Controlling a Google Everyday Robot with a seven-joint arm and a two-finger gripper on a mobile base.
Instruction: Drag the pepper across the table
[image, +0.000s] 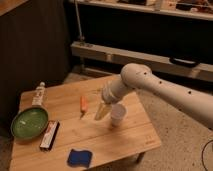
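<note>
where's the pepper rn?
Camera view, table centre: the pepper lies just image-left of the gripper, which hangs between it and the white cup.

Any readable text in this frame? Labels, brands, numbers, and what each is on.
No text can be read.
Dark label on the white tube: print too blurred.
Red and white markings on the dark flat box: unreadable.
Nothing on the pepper, white cup, green bowl, blue sponge or table.
Nothing on the gripper, above the table between pepper and white cup.
</note>
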